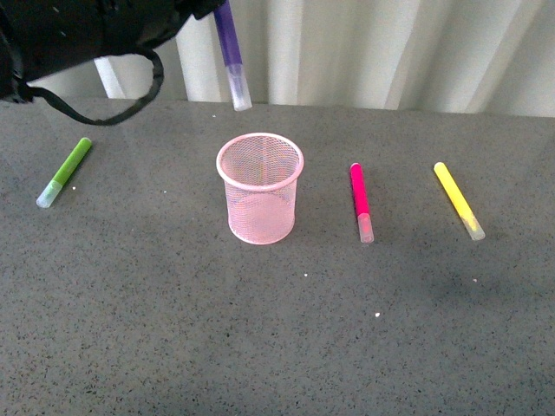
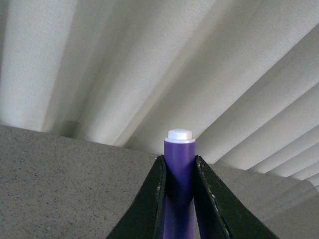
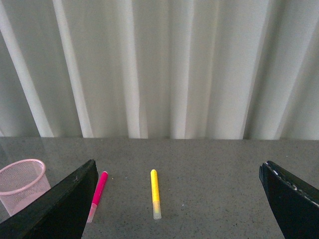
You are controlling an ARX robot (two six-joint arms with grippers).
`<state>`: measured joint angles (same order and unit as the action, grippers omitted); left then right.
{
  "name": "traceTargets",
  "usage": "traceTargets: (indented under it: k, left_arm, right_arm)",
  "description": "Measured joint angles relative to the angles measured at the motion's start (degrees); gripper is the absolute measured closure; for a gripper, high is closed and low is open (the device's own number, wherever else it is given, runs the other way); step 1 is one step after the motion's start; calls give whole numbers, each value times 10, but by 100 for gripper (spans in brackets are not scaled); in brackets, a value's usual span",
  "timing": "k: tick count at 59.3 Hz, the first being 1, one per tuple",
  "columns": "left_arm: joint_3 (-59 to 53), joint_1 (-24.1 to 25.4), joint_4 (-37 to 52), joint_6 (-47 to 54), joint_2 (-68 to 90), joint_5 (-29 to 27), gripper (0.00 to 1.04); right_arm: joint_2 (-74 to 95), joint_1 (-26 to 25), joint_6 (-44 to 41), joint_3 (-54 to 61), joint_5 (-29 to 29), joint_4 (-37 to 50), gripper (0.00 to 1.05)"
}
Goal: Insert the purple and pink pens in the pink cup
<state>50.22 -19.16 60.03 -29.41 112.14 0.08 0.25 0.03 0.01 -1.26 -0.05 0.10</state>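
A staged robot test station is indicated here, more lab bench than home or shop. A plain grey speckled worktop (image 1: 260, 347) is seen, closed off at the back by a white pleated curtain (image 1: 390, 52) that fills the whole background. A lime-green marker (image 1: 65, 172), a pink pen (image 1: 360, 201) and a yellow marker (image 1: 459, 200) are laid out well apart in a row beside a pink cup (image 1: 259, 188), and a purple pen (image 1: 231, 48) is gripped by a black robot left hand (image 2: 179, 158).

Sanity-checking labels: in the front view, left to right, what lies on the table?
Lime-green marker pen → light pink wire-mesh cup → magenta pink marker pen → yellow marker pen.
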Motion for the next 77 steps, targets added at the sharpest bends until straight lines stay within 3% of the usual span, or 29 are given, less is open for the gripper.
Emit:
traceTargets:
  k: [29, 57, 67, 77]
  left_arm:
    - [33, -6, 70, -22, 104, -15, 92]
    - [17, 3, 83, -22, 123, -5, 91]
    - [17, 3, 86, -21, 123, 5, 61]
    - [13, 8, 93, -19, 118, 12, 20]
  right_arm:
    - [0, 0, 0, 0, 0, 0, 7]
    - [0, 0, 0, 0, 0, 0, 7]
    - [0, 0, 0, 0, 0, 0, 7]
    - [0, 0, 0, 0, 0, 0, 7]
